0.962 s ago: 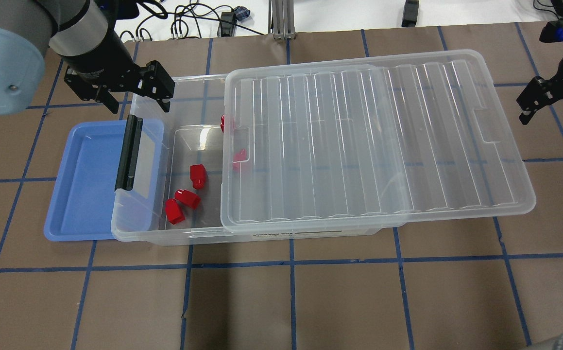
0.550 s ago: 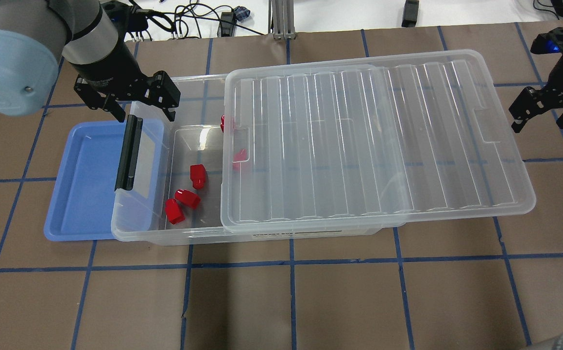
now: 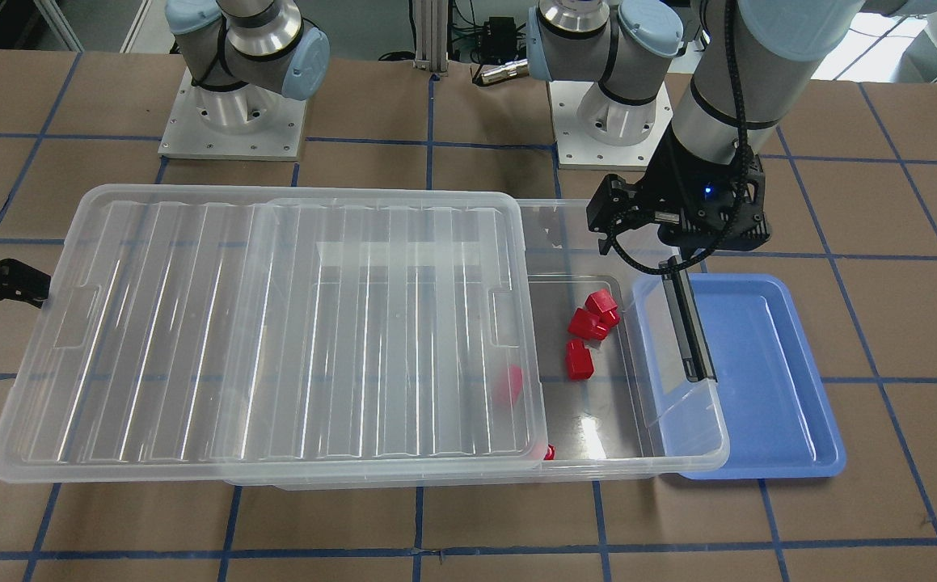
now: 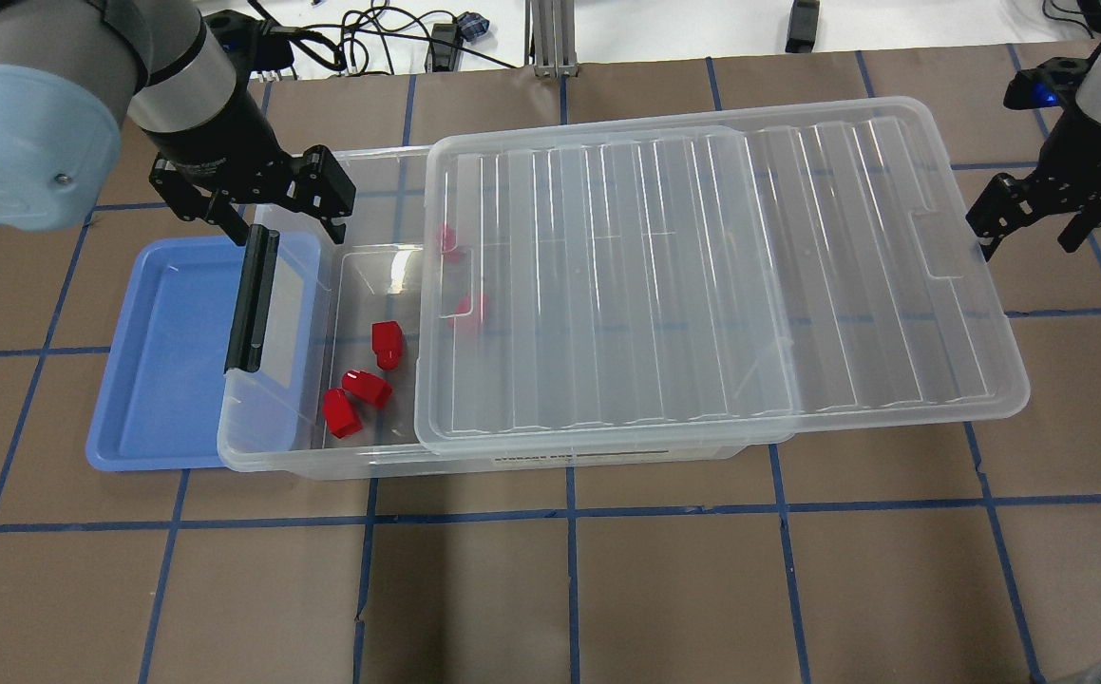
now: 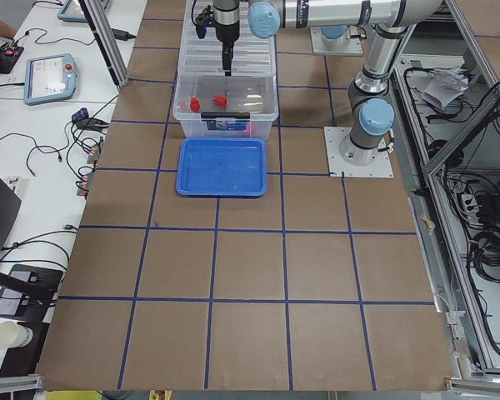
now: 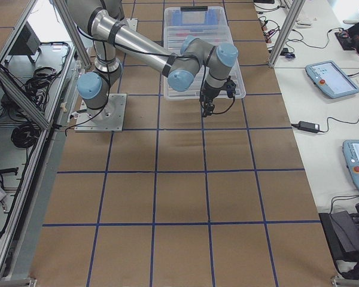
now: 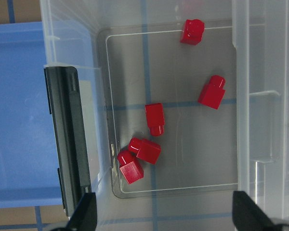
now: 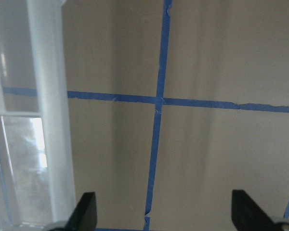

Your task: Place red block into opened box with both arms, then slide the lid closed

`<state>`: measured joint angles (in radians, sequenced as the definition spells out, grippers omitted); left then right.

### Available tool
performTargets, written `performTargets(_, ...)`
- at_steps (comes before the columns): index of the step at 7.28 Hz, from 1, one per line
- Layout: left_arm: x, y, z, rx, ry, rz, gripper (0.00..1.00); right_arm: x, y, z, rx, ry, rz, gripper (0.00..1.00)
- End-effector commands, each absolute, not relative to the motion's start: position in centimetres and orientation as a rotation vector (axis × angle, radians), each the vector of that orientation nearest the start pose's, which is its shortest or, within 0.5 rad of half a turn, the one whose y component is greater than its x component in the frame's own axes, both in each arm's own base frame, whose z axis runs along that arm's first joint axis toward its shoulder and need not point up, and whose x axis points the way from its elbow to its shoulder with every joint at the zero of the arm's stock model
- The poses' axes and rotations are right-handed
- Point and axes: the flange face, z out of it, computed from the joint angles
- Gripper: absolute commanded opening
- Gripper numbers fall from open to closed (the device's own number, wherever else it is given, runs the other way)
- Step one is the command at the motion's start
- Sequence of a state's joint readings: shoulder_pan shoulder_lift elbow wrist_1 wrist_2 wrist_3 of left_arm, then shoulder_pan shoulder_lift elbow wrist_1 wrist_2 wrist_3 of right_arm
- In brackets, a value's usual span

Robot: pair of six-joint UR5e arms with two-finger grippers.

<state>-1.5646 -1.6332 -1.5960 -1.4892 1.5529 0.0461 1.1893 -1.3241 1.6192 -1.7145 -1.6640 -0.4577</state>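
Note:
Several red blocks [image 4: 387,344] [image 7: 154,118] lie on the floor of the clear box [image 4: 265,454] [image 3: 678,453], in its uncovered left part. Two more show faintly through the lid [image 4: 702,285] [image 3: 274,323], which covers most of the box and overhangs its right end. A black bar [image 4: 254,299] sits on the box's left end. My left gripper [image 4: 284,223] [image 3: 678,246] [image 7: 166,216] hangs open and empty above the box's far left corner. My right gripper [image 4: 1030,233] [image 8: 166,211] is open at the lid's right short edge [image 8: 48,110], one finger [image 3: 27,287] against it.
A shallow blue tray [image 4: 151,380] [image 3: 767,388] lies partly under the box's left end. Brown paper with blue tape lines [image 4: 569,589] covers the table. Cables [image 4: 370,43] and a metal post lie beyond the far edge. Both arm bases [image 3: 234,121] stand on the near side of the box.
The lid has slid a little to the left over the box. My right gripper moved left with it at its right edge. My left gripper drifted slightly right and nearer the box.

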Motion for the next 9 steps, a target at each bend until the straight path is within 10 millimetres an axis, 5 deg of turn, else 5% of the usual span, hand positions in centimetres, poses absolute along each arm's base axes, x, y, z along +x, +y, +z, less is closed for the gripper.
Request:
performTargets(1, -13.2, -51.4, 45.5, 0.063, 3.156, 0.002, 1.0, -6.7, -57.2, 34.9, -0.144, 3.131, 0.254, 1.0)
performTargets(5, -13.2, -51.2, 45.8, 0.065, 3.155, -0.008, 1.0, 0.1, -57.6, 35.0, -0.015, 3.141, 0.241, 1.0)
performTargets(9, -13.2, -51.1, 45.9, 0.063, 3.155, -0.013, 1.0, 3.5, -57.5, 35.0, -0.048, 3.148, 0.241, 1.0)
